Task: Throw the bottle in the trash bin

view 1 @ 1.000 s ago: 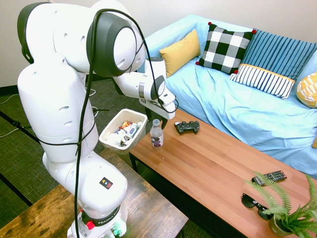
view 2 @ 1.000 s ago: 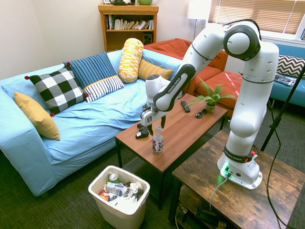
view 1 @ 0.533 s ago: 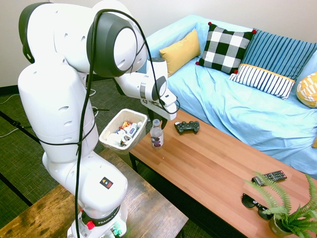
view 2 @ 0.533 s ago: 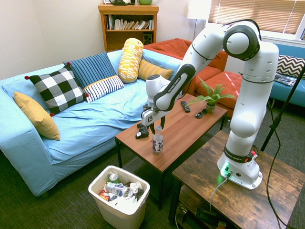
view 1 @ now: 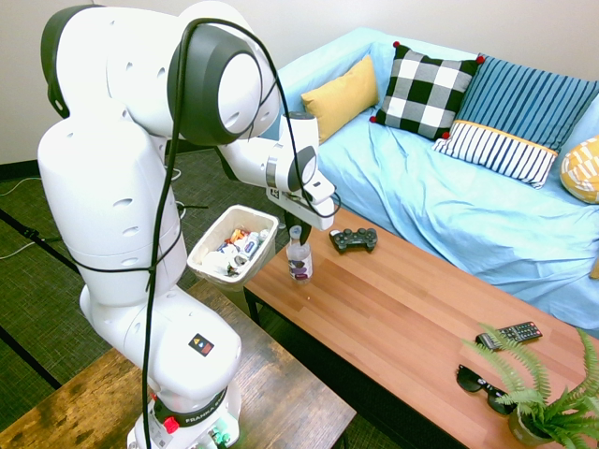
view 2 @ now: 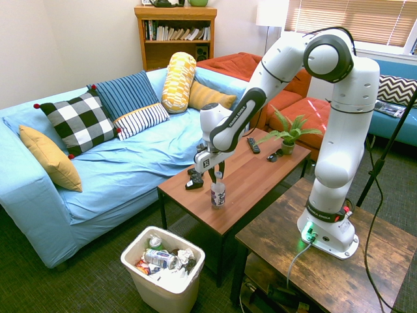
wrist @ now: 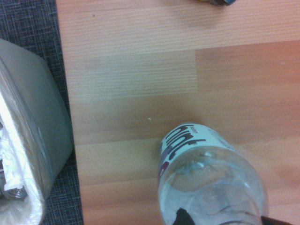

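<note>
- the end effector, is it wide or narrow?
- narrow, holding the bottle by its neck
- and where does the bottle stand?
- upright on the counter, near the game controller
- what about the bin?
- just beyond the end of the counter, litter inside
- anything else on there?
- a remote, sunglasses and a plant, at the far end from the bin

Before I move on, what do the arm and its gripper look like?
The arm is glossy white with rounded segments, dark grey joint caps and lettering along its forearm; a black cable runs loosely down its length. The gripper has a white body and dark fingers.
</note>
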You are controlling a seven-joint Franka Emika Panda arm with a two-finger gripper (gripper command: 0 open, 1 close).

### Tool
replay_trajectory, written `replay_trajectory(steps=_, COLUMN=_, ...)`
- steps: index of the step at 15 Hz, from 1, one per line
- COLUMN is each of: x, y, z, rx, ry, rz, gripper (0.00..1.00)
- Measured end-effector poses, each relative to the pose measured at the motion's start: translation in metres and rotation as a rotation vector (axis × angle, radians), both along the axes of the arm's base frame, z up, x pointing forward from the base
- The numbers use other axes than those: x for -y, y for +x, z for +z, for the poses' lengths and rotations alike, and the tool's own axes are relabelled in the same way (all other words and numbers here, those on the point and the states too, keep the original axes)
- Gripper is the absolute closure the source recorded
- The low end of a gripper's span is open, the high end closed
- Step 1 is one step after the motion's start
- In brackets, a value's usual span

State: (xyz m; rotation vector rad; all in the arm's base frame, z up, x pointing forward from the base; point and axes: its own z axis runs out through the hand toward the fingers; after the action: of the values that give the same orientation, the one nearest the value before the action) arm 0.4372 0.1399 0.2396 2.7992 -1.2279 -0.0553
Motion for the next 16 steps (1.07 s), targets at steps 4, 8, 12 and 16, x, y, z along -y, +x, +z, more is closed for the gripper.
replay_trajectory(steps=4, x=-0.007, y=0.003, z=0.020, rx=0.028, ry=0.012, rz=0.015, gripper=1.00)
replay_trajectory(steps=8, x=-0.079, y=-0.023, z=0.104, rx=0.130, ry=0.012, rz=0.119, gripper=1.00)
replay_trajectory(steps=12, x=-0.195, y=-0.065, z=0.136, rx=0.212, ry=-0.041, rz=0.221, gripper=1.00)
replay_trajectory(steps=16, x=-0.288, y=-0.075, z=0.090, rx=0.224, ry=-0.086, rz=0.300, gripper=1.00)
